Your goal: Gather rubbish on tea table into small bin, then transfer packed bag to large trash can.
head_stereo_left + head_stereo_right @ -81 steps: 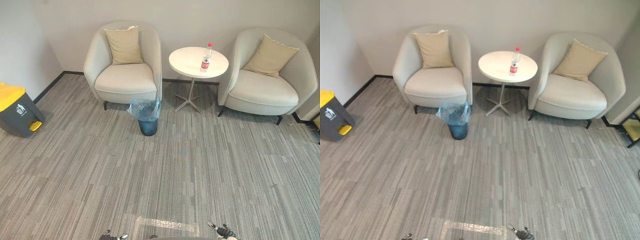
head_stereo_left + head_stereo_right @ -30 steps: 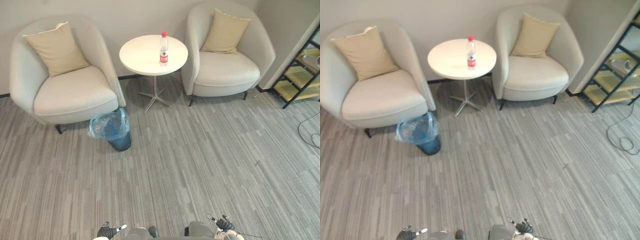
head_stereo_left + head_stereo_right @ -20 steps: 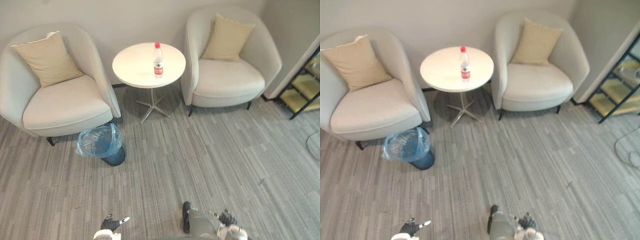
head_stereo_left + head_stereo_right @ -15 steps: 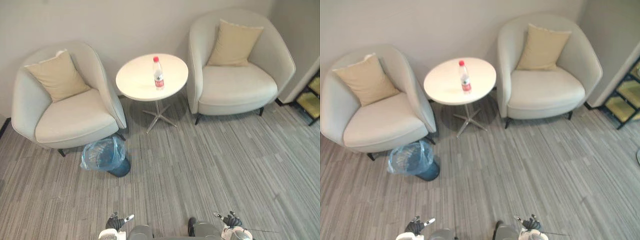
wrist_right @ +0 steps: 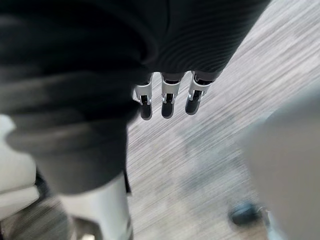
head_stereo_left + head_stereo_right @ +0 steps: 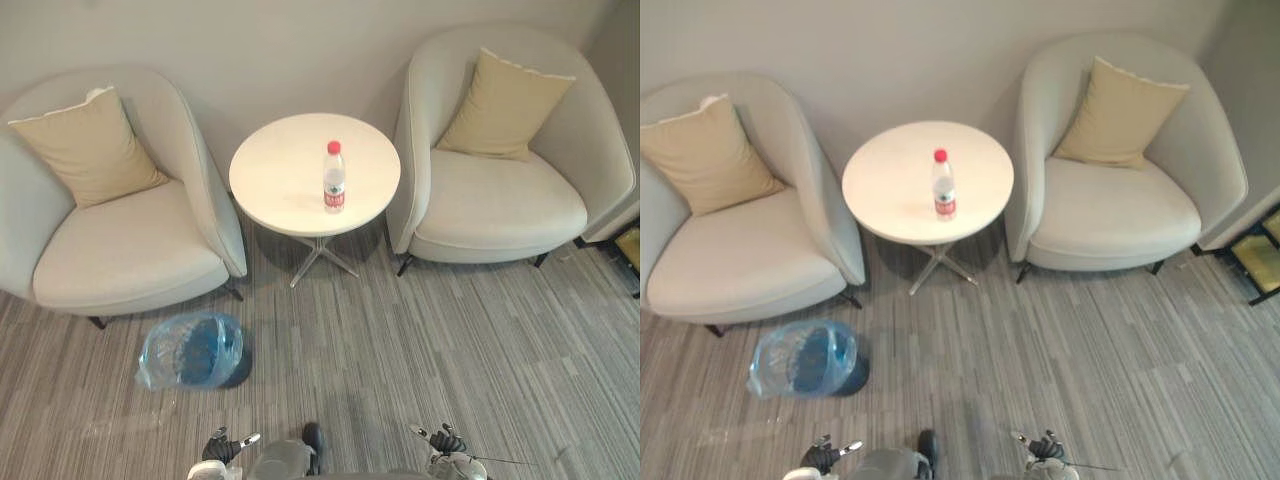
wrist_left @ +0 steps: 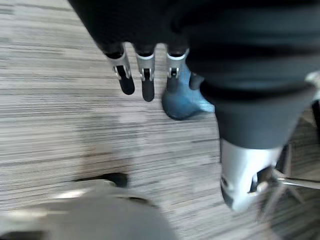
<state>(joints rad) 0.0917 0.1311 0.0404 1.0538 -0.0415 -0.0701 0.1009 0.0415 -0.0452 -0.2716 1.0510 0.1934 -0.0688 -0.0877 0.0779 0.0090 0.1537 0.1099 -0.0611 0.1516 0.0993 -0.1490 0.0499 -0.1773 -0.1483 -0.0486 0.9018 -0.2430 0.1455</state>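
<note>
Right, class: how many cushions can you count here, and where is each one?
2. One tan cushion leans in the left armchair; the other cushion leans in the right armchair. More could lie outside the views.

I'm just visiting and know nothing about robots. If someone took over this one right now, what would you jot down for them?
Left hand: open, empty, hanging low. Right hand: open, empty, hanging low.
Water bottle stands upright on the round tea table. Small bin with its blue bag sits on the floor by the left armchair.
Done: nothing gathered yet.
Left: bottle into the bin, then the bag's transfer.
</note>
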